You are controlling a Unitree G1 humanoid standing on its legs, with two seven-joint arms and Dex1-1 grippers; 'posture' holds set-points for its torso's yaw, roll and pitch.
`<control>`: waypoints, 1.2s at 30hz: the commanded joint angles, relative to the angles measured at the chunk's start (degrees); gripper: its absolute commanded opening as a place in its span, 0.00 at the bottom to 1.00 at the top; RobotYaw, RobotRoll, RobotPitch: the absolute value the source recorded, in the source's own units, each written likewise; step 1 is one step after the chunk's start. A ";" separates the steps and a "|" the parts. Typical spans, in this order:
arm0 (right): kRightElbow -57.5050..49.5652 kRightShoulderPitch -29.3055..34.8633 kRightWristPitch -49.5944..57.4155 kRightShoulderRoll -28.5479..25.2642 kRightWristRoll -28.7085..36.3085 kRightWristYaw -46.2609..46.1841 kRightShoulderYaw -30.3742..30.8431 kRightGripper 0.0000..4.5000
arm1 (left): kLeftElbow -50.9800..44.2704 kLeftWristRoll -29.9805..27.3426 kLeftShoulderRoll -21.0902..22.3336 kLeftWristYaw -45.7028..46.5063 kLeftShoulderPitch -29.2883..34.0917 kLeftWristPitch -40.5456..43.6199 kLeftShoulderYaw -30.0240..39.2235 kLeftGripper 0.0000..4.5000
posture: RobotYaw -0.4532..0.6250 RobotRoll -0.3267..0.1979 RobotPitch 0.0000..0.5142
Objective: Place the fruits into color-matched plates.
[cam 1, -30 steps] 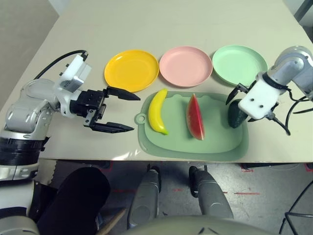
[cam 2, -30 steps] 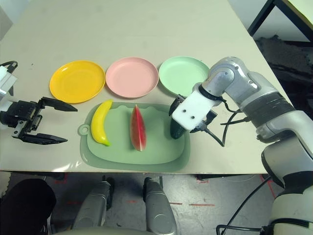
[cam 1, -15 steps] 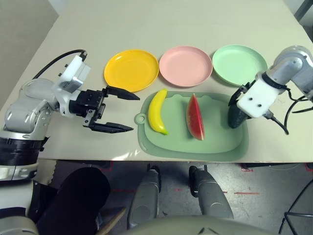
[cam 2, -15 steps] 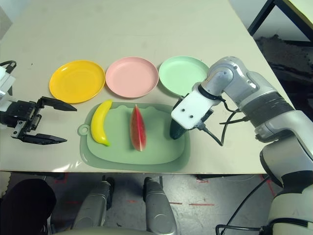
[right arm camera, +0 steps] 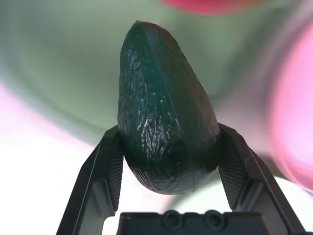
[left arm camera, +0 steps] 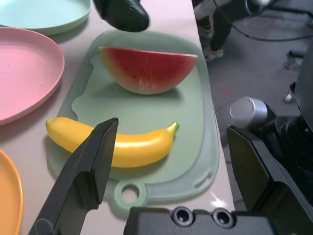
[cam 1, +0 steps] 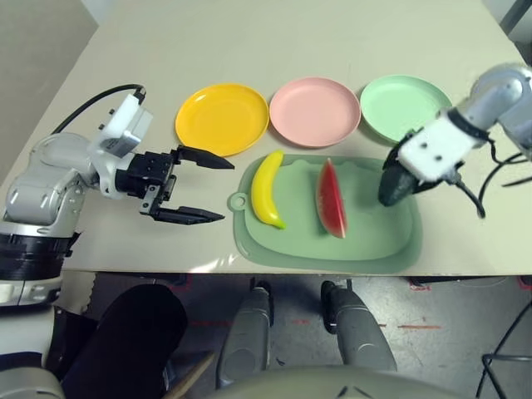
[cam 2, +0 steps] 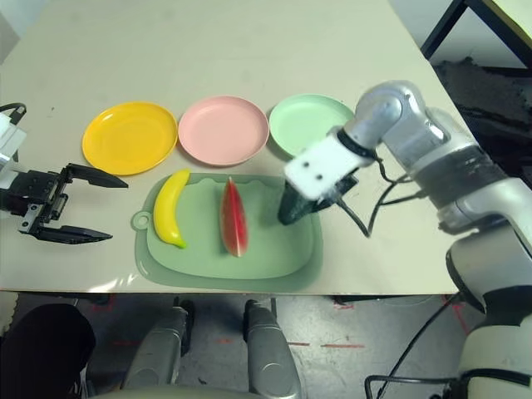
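R gripper (right arm camera: pixel 168 161) is clamped on the avocado (right arm camera: pixel 164 112), 1 black finger on each flank, narrow end pointing away from the wrist. In the L eye view the avocado (cam 1: pixel 392 184) hangs at centre-right of the frame, over the right end of the pale green cutting mat (cam 1: pixel 366 245); whether it has cleared the mat surface I can't say for sure.

Key relation: the mint green plate (cam 1: pixel 407 108) lies just above and slightly right of the held fruit in the frame, beyond the mat's top edge. R arm is by far the nearer one, so the carry looks short, up-frame. Avocado's long axis runs along the fingers, so it would likely land tip-first and roll onto its side.

L gripper (cam 1: pixel 195 187) sits at centre-left, jaws spread wide, holding nothing, aimed at the mat. Banana (cam 1: pixel 268 189) lies on the mat's left part, long axis roughly up-down in frame, nearest that gripper. Watermelon wedge (cam 1: pixel 331 199) is mid-mat, also lengthwise up-down.

Yellow plate (cam 1: pixel 223 119) and pink plate (cam 1: pixel 315 111) hold nothing yet.

Textures: avocado dark, pebbled, teardrop; banana smooth, glossy, curved; wedge red w/ pale rind; plates matte, round, shallow-rimmed; mat soft-looking, rounded corners.
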 commanded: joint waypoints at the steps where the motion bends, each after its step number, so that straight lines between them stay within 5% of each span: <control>1: 12.35 -4.72 -0.65 4.48 -5.35 -0.26 -5.12 0.66 | -0.24 2.31 -1.01 4.28 -1.56 1.34 0.54 1.00 | 0.38 0.62 0.53; 8: 31.12 -10.99 -2.56 10.95 -18.63 -11.32 -8.04 0.66 | -2.03 5.71 -3.84 15.19 -4.87 7.01 -0.55 1.00 | 0.40 0.62 0.50; 18: 38.45 -12.97 2.14 14.30 -32.82 -24.55 -7.71 0.66 | -5.00 8.68 -4.48 21.71 -4.21 12.25 -1.17 1.00 | 0.41 0.62 0.51; 34: 39.86 -12.35 6.18 16.32 -40.55 -29.05 -9.57 0.66 | -4.24 10.02 -4.29 20.06 -4.45 11.74 -1.13 1.00 | 0.41 0.62 0.51; 35: 39.86 -12.31 5.97 16.35 -40.70 -29.03 -9.72 0.82 | -4.18 10.12 -4.32 20.01 -4.49 11.70 -1.08 1.00 | 0.41 0.62 0.51; 36: 39.87 -12.26 5.78 16.36 -40.83 -28.99 -9.85 0.89 | -4.13 10.20 -4.33 19.98 -4.50 11.67 -1.01 1.00 | 0.41 0.62 0.51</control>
